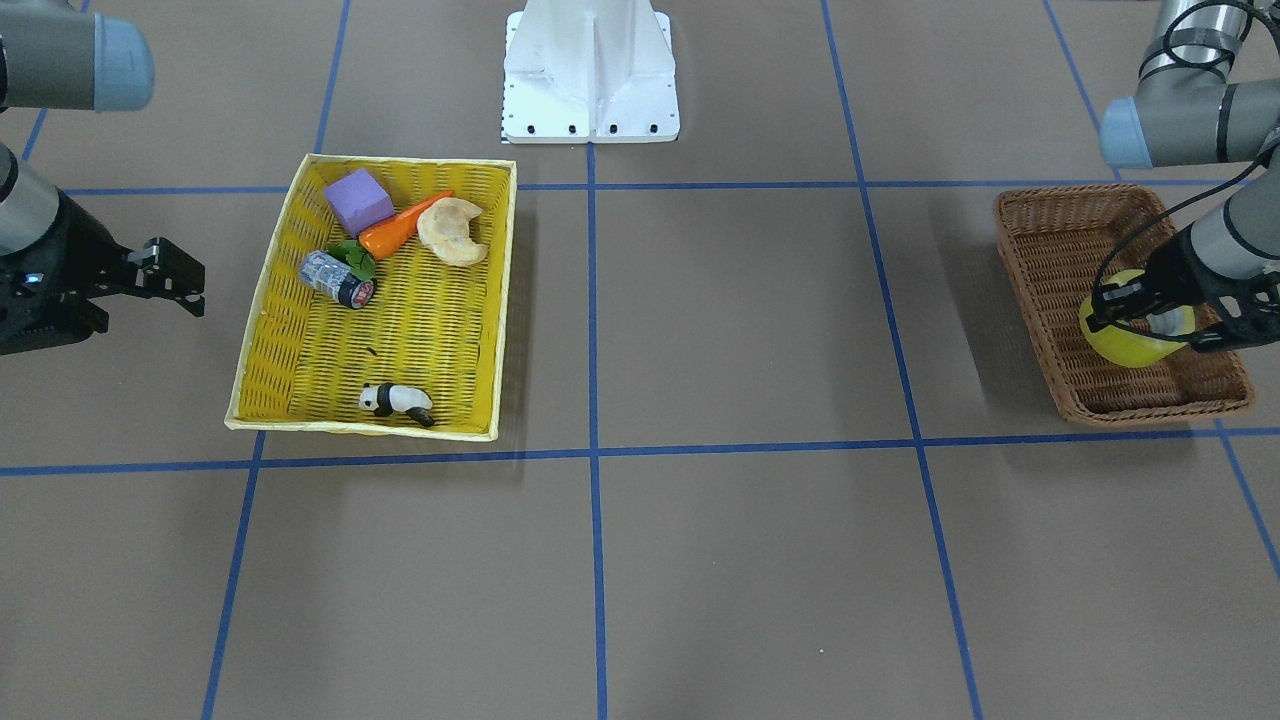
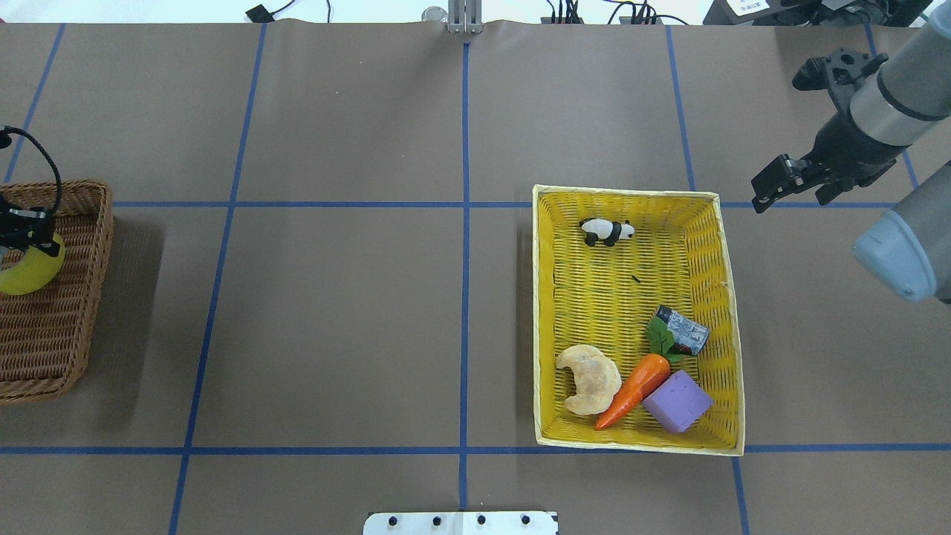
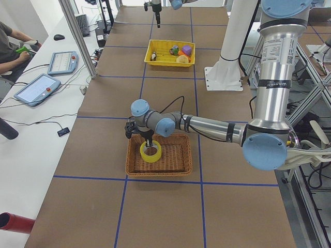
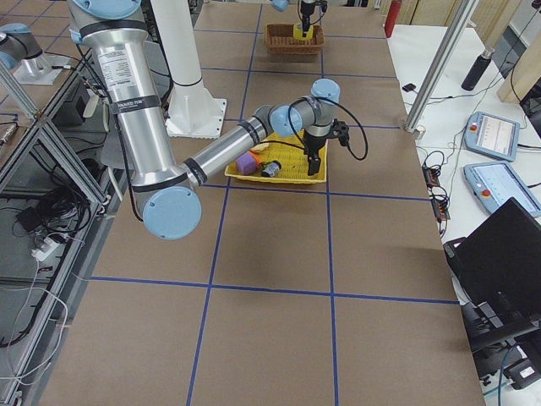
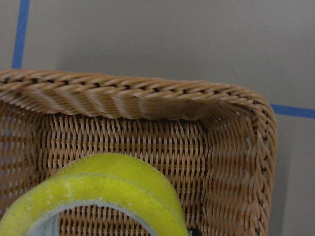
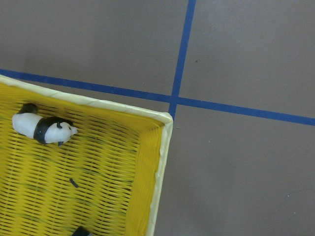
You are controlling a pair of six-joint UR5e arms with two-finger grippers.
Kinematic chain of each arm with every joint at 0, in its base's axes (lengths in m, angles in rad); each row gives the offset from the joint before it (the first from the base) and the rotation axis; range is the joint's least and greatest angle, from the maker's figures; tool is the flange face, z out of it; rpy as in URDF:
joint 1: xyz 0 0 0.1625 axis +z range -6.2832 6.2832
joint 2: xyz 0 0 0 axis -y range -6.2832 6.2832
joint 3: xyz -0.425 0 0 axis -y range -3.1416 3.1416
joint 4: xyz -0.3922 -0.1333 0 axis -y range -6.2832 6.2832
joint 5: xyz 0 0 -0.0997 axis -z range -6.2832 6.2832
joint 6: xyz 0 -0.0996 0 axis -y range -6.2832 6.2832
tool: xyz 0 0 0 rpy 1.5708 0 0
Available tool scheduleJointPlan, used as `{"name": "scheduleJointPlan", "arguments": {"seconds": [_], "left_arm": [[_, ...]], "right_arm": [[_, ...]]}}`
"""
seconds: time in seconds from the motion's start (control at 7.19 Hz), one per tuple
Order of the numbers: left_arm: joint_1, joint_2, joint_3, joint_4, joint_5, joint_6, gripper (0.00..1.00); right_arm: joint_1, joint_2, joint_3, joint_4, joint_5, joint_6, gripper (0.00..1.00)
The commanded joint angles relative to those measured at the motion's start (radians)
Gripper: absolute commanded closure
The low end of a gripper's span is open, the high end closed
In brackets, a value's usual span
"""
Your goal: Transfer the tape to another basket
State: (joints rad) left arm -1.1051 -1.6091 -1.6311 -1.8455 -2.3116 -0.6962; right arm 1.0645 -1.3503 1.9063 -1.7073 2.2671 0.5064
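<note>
The yellow tape (image 1: pixel 1125 345) hangs tilted in my left gripper (image 1: pixel 1145 330), low inside the brown wicker basket (image 1: pixel 1050 250), near its far end. The gripper is shut on the tape's wall, with one finger in the pale core. The overhead view shows the tape (image 2: pixel 26 273), the left gripper (image 2: pixel 33 238) and the basket (image 2: pixel 67 319) at the left edge. The left wrist view shows the tape's rim (image 5: pixel 98 189) close below and the basket's corner (image 5: pixel 123 96). My right gripper (image 1: pixel 195 285) is open and empty, beside the yellow basket's far corner (image 2: pixel 765 186).
A bright yellow woven basket (image 2: pixel 728 297) holds a purple block (image 2: pixel 677 401), a toy carrot (image 2: pixel 631 390), a croissant (image 2: pixel 591 379), a grey-and-black patterned roll (image 2: pixel 683 331) and a panda figure (image 2: pixel 607 231). The white robot base (image 1: pixel 590 70) stands at the table's near edge.
</note>
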Motion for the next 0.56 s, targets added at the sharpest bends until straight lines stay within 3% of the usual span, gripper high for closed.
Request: {"name": "scheduleJointPlan", "arguments": {"seconds": [0.0,0.42], "left_arm": [[0.011,0.015,0.004,0.002,-0.006,0.000,1.00],[0.050,0.018,0.028,-0.009,-0.002,0.001,1.00]], "right_arm": [[0.058,-0.061,-0.001,0.001,0.003,-0.101,0.00],[0.055,-0.055,-0.021,0.001,0.002,-0.103,0.00]]}}
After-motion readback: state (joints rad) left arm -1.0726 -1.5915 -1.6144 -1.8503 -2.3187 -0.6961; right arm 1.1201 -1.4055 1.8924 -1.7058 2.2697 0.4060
